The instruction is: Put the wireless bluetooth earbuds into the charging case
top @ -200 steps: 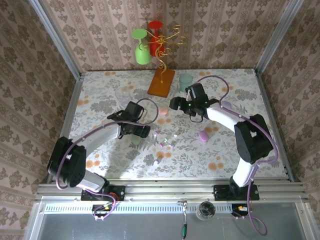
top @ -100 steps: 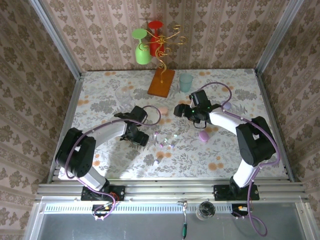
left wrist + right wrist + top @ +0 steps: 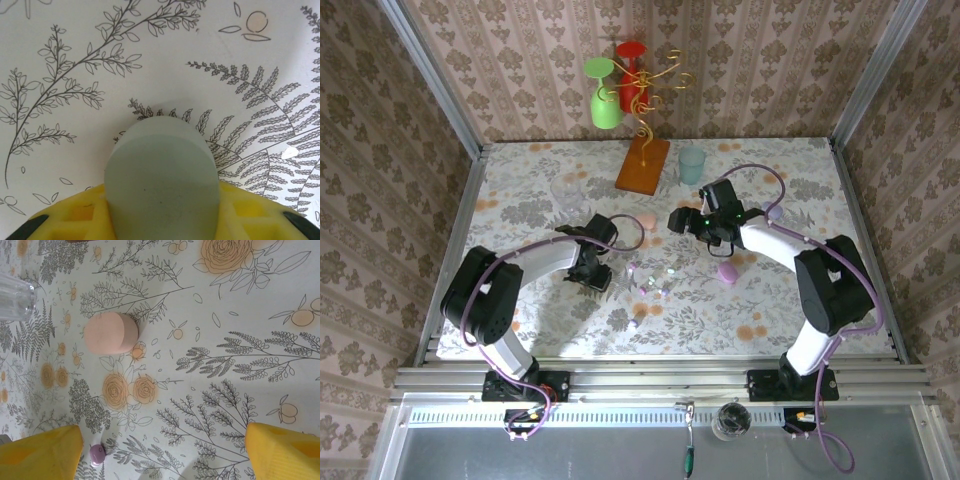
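A pale green charging case (image 3: 162, 185) sits pinched between the yellow pads (image 3: 75, 215) of my left gripper (image 3: 592, 278), which is shut on it low over the cloth. Just right of it, several tiny pastel earbuds (image 3: 655, 278) lie scattered, and one more earbud (image 3: 633, 324) lies nearer the front. My right gripper (image 3: 682, 220) hovers open with nothing between its fingers (image 3: 285, 450). A purple earbud (image 3: 97, 453) lies beside its left finger. A pink case (image 3: 110, 333) (image 3: 646, 221) rests ahead of it. A purple case (image 3: 727, 272) lies under the right arm.
A wire stand (image 3: 642, 165) with a green and a red cup hung on it rises at the back, with a teal cup (image 3: 691, 165) beside it. A clear glass (image 3: 567, 190) (image 3: 15, 300) stands back left. Another purple case (image 3: 773, 211) lies right.
My left gripper has come down over the green case and closed on it. The right gripper shifted slightly right a second ago, then kept moving slowly, still mostly open.
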